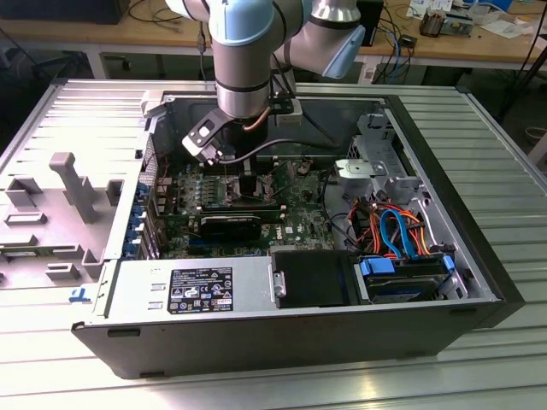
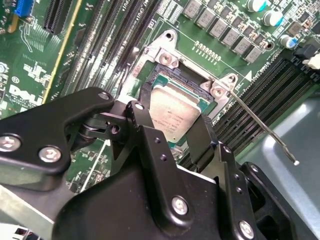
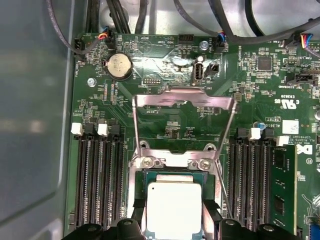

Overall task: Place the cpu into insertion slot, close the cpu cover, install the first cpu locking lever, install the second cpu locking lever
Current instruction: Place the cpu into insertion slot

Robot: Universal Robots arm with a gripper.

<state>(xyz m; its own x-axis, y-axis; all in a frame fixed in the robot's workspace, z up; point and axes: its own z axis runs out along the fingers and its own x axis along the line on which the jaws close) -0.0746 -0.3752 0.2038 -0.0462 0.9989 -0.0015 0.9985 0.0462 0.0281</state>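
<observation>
The cpu (image 2: 175,111) (image 3: 172,207), a square chip with a dull silver top, sits level in or just over the insertion slot (image 2: 162,75) (image 3: 172,175). My gripper (image 2: 174,127) (image 3: 174,220) (image 1: 248,181) reaches down into the case, and its black fingers (image 2: 145,117) (image 3: 211,215) press against two opposite edges of the chip. The cpu cover (image 3: 185,100) is swung open, standing up from its hinge beyond the socket. One thin locking lever (image 2: 265,130) sticks up free beside the socket.
Rows of long memory slots (image 3: 100,175) (image 3: 250,175) flank the socket, one holding a green module (image 3: 282,185). In the exterior view, the open computer case (image 1: 479,256) holds a power supply (image 1: 197,286), drive bays and coloured cables (image 1: 393,226).
</observation>
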